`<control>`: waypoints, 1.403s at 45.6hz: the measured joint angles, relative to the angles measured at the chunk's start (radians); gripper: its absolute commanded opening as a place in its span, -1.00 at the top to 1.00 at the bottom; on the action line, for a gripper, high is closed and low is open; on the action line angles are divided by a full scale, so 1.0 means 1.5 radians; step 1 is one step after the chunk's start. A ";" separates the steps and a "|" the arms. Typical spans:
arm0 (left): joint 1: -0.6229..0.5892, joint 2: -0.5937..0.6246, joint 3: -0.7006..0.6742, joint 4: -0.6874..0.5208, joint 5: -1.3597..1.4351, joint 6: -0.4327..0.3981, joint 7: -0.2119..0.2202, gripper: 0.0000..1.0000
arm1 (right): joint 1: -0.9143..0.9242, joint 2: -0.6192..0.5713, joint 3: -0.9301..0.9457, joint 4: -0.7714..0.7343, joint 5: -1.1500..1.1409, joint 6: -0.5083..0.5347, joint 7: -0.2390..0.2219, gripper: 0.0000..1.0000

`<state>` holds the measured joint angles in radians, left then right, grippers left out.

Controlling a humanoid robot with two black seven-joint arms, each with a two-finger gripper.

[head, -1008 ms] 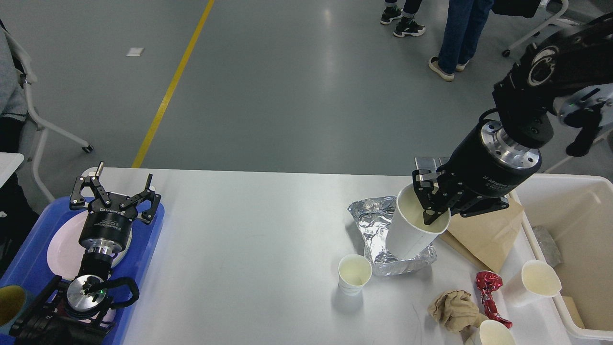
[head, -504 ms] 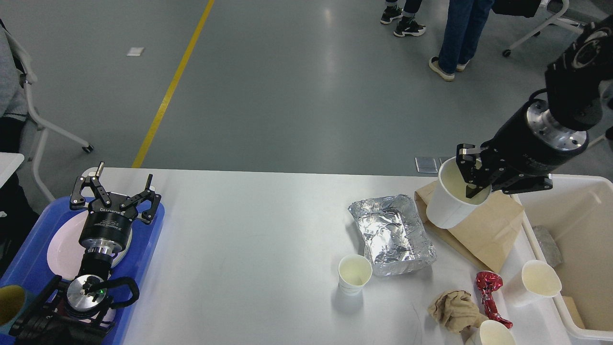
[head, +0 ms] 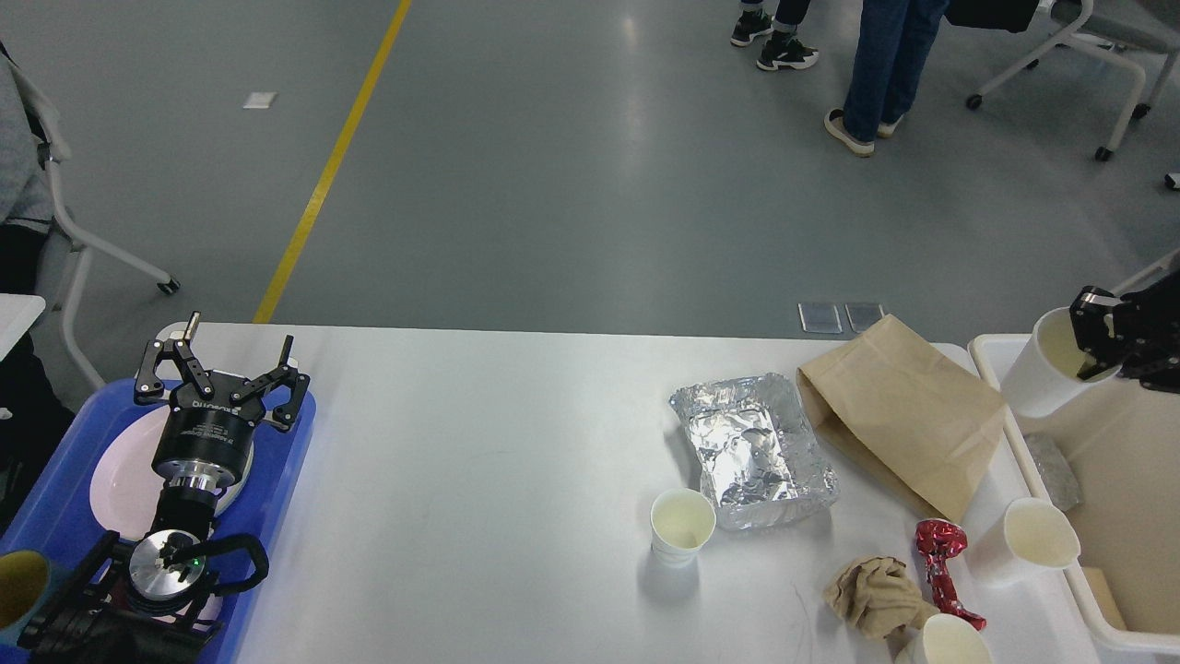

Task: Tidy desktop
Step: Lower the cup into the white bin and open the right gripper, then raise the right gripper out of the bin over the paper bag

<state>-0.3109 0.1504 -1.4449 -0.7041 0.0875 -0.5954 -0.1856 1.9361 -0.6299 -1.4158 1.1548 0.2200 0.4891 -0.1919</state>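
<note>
Right tool [head: 1097, 343] grips a white cup [head: 1046, 373] by its rim over the bin [head: 1106, 627], left tool [head: 219, 369] spread wide and idle; release presumably follows.

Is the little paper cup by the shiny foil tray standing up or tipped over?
Standing up. The small paper cup sits beside the foil tray, its round mouth facing upward.

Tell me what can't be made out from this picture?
- Right pincer: head view, right edge cuts off most of it; it grips a paper cup.
- Bin: edge cuts it off, most contents unseen.
- Cup: bottom edge hides its lower part.
- Plate: left pincer and arm cover much of it.
</note>
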 measured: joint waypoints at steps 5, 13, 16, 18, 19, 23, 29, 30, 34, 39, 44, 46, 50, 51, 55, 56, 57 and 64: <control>0.000 0.000 0.000 0.000 0.000 0.000 0.000 -0.93 | -0.121 -0.006 0.026 -0.119 0.005 -0.009 0.000 1.00; 0.000 0.000 0.000 0.000 0.000 0.000 0.000 -0.93 | -0.309 -0.021 0.124 -0.247 0.006 -0.080 0.000 1.00; 0.000 0.000 0.000 0.000 0.000 0.001 0.000 -0.93 | -0.373 -0.021 0.151 -0.288 0.005 -0.117 0.000 1.00; 0.000 0.000 0.000 0.000 0.000 0.001 0.000 -0.93 | -0.416 -0.017 0.165 -0.318 0.004 -0.144 0.000 1.00; 0.000 0.000 0.000 0.000 0.000 0.001 0.000 -0.93 | -0.437 -0.013 0.172 -0.331 0.004 -0.157 0.000 1.00; 0.000 0.000 0.000 0.000 0.000 0.001 0.000 -0.93 | -0.514 0.007 0.198 -0.384 0.004 -0.207 0.001 1.00; 0.000 0.000 0.000 0.000 0.000 0.001 0.000 -0.93 | -0.619 0.040 0.226 -0.453 0.004 -0.272 0.001 1.00; 0.000 0.000 0.000 0.000 0.000 0.001 0.000 -0.93 | -0.627 0.044 0.228 -0.458 0.004 -0.276 0.001 1.00; 0.000 0.000 0.000 0.000 0.000 0.001 0.000 -0.93 | -0.694 0.081 0.233 -0.518 0.006 -0.296 0.001 1.00; 0.000 0.000 0.000 0.000 0.000 0.001 0.000 -0.93 | -0.774 0.123 0.249 -0.596 0.012 -0.308 0.001 1.00; 0.000 0.000 0.000 0.000 0.000 0.001 0.000 -0.93 | -0.817 0.136 0.276 -0.626 0.011 -0.311 0.001 1.00; 0.000 0.000 0.000 0.000 0.000 0.001 0.000 -0.93 | -0.825 0.140 0.280 -0.628 0.011 -0.311 0.001 1.00; 0.000 0.000 0.000 0.000 0.000 0.001 0.000 -0.93 | -0.836 0.150 0.285 -0.631 0.010 -0.318 0.001 1.00; 0.000 0.000 0.000 0.000 0.000 0.001 0.000 -0.93 | -0.838 0.151 0.286 -0.631 0.010 -0.322 0.001 1.00; 0.000 0.000 0.000 0.000 0.000 0.001 0.000 -0.93 | -0.847 0.155 0.288 -0.631 0.010 -0.341 0.001 1.00; 0.000 0.000 0.000 0.000 0.000 0.001 0.000 -0.93 | -0.848 0.156 0.288 -0.631 0.010 -0.345 0.001 1.00; 0.000 0.000 0.000 0.000 0.000 0.001 0.000 -0.93 | -0.851 0.157 0.288 -0.631 0.010 -0.351 0.001 1.00; 0.000 0.000 0.000 0.000 0.000 0.001 0.000 -0.93 | -0.865 0.161 0.288 -0.631 0.009 -0.370 0.001 -0.32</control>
<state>-0.3114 0.1503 -1.4450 -0.7044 0.0875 -0.5945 -0.1856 0.6393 -0.3885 -0.9839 0.2082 0.2342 -0.0659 -0.1903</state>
